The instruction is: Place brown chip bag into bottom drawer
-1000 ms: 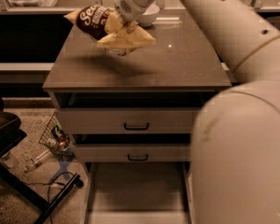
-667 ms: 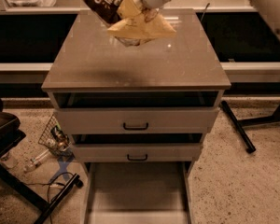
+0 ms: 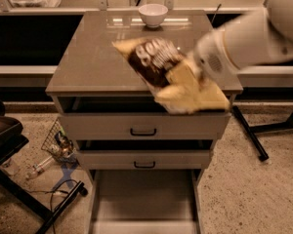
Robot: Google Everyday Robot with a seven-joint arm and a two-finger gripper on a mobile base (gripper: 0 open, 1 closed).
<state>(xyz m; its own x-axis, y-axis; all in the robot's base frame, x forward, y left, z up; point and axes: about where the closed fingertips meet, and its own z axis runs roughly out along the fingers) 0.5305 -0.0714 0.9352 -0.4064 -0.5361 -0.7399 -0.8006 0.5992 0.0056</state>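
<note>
The brown chip bag (image 3: 154, 62) has a dark brown centre, cream-yellow ends and white lettering. It hangs in the air over the front right part of the cabinet top (image 3: 88, 67). My gripper (image 3: 188, 79) is shut on the bag's lower right end, with the white arm (image 3: 249, 38) coming in from the upper right. The bottom drawer (image 3: 144, 199) stands pulled out at the bottom of the view, with a flat grey floor and low side walls. It lies below and a little left of the bag.
A white bowl (image 3: 153, 14) stands at the back of the cabinet top. Two upper drawers with dark handles (image 3: 143, 131) sit slightly open. A wire basket (image 3: 58, 143) and cables lie on the floor left. A dark stand leg (image 3: 249, 133) is at the right.
The arm has swung the bag from the back of the cabinet top forward and down to the front right edge. The bowl has come into view behind it.
</note>
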